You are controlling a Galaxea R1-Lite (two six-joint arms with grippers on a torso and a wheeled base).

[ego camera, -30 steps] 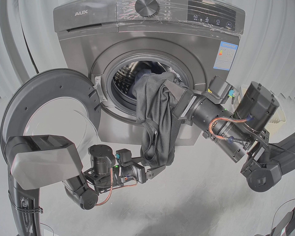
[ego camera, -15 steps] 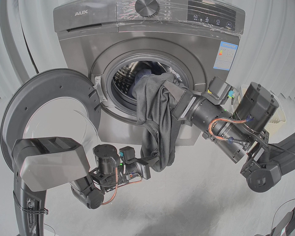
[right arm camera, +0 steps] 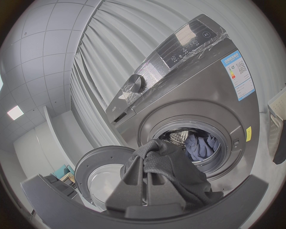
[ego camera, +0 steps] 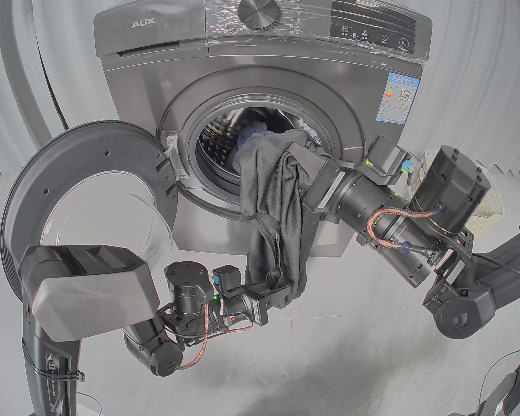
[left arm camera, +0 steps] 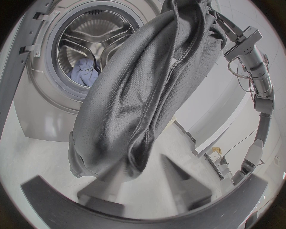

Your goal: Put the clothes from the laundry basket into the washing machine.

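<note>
— What's changed?
— My left hand (ego camera: 279, 295), spread, has come under the hanging hem of the shirt (ego camera: 271, 189), lower centre. My right hand (ego camera: 298, 151) pinches its top at the washer (ego camera: 162, 81) mouth. The tail looks ready to scoop in.

1. Brand logo (ego camera: 142, 23), light letters, on the washing machine (ego camera: 141, 86) upper-left drawer panel.
2. Blue-white energy label (ego camera: 397, 98) with QR code, front upper right; print too small.
3. White icons on the dark control panel (ego camera: 374, 33).
4. Yellow sticker (right arm camera: 248, 133) beside the door opening; unreadable.
</note>
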